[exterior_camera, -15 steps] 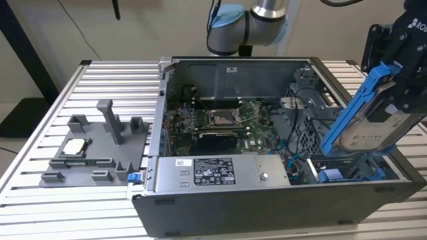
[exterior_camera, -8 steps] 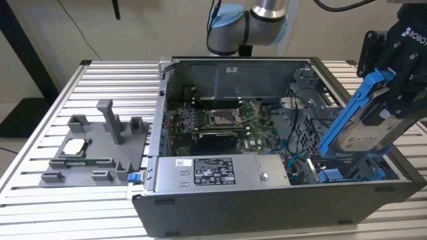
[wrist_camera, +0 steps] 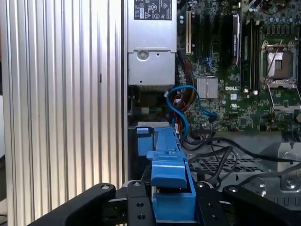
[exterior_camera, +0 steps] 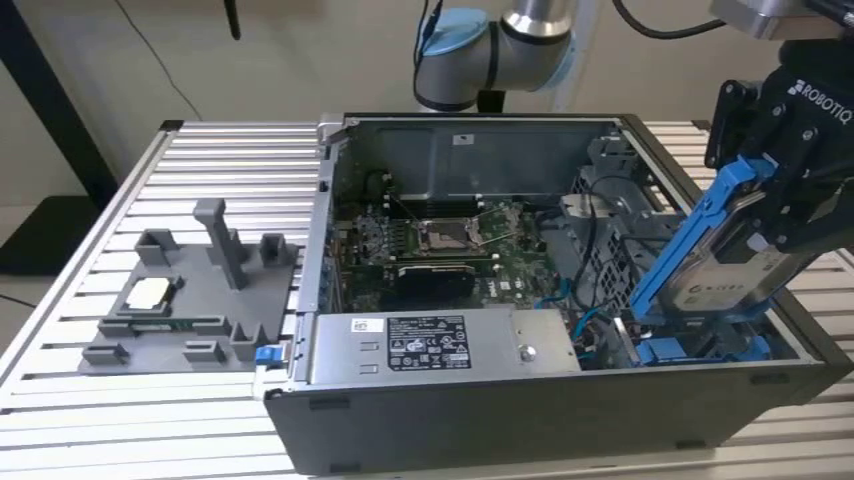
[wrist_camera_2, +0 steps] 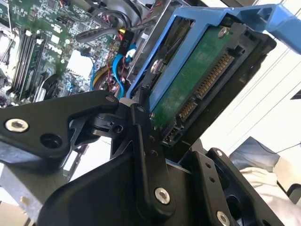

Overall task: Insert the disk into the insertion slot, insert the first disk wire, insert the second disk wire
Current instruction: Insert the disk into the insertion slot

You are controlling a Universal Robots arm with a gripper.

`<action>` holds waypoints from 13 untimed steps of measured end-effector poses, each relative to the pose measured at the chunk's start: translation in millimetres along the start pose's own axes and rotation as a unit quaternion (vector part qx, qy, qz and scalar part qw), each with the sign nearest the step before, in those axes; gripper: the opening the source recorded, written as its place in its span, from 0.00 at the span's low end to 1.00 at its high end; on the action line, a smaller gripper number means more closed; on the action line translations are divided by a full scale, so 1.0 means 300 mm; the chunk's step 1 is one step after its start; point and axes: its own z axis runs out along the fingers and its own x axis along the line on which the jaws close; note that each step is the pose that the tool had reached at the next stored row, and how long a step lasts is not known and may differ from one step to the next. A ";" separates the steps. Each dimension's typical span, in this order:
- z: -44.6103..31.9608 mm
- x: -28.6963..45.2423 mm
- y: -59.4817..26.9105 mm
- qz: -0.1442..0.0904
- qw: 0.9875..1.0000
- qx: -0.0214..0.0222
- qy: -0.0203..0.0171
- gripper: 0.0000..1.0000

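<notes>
One disk (exterior_camera: 718, 275), tilted, just above the drive bay (exterior_camera: 681, 350) inside the open computer case (exterior_camera: 534, 410). Hand (exterior_camera: 771, 215) is clamped on its two broad faces. Judged rigid, fairly heavy and shock-sensitive. Green circuit board (wrist_camera_2: 190, 82) is exposed.

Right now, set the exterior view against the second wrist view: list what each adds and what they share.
Exterior view adds: the gray parts tray beside the open case, the silver power supply, and the labelled side of the disk. Second wrist view adds: the disk's green circuit board and connectors. Shared: the gripper shut on the disk, held tilted over the case, and the motherboard.
</notes>
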 end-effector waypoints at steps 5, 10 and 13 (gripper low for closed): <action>0.028 0.000 -0.001 0.000 1.000 0.001 -0.001 0.33; 0.049 0.001 -0.002 0.000 1.000 0.003 -0.002 0.33; 0.058 0.001 -0.004 0.000 1.000 0.003 -0.003 0.33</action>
